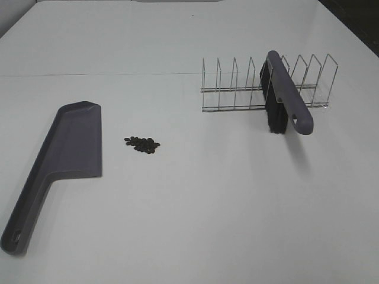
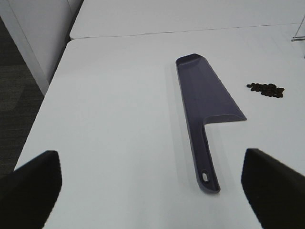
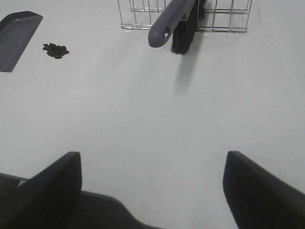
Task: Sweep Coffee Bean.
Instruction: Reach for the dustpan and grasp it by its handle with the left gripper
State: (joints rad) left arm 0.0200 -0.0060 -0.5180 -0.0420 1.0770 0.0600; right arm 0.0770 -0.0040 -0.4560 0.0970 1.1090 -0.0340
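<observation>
A small cluster of dark coffee beans (image 1: 143,144) lies on the white table, just right of a grey-purple dustpan (image 1: 65,148) lying flat with its handle toward the front. A grey-purple brush (image 1: 284,94) with black bristles stands in a wire rack (image 1: 237,89) at the back right. Neither gripper shows in the high view. In the left wrist view the open left gripper (image 2: 152,191) hovers short of the dustpan (image 2: 205,100), beans (image 2: 267,89) off to the side. In the right wrist view the open right gripper (image 3: 152,191) is well short of the brush (image 3: 174,19); beans (image 3: 55,50) and dustpan (image 3: 16,36) lie further off.
The table's left edge (image 2: 52,100) drops to a dark floor beside a white panel. A seam (image 1: 95,74) runs across the table behind the dustpan. The rack (image 3: 224,16) has several upright wire dividers.
</observation>
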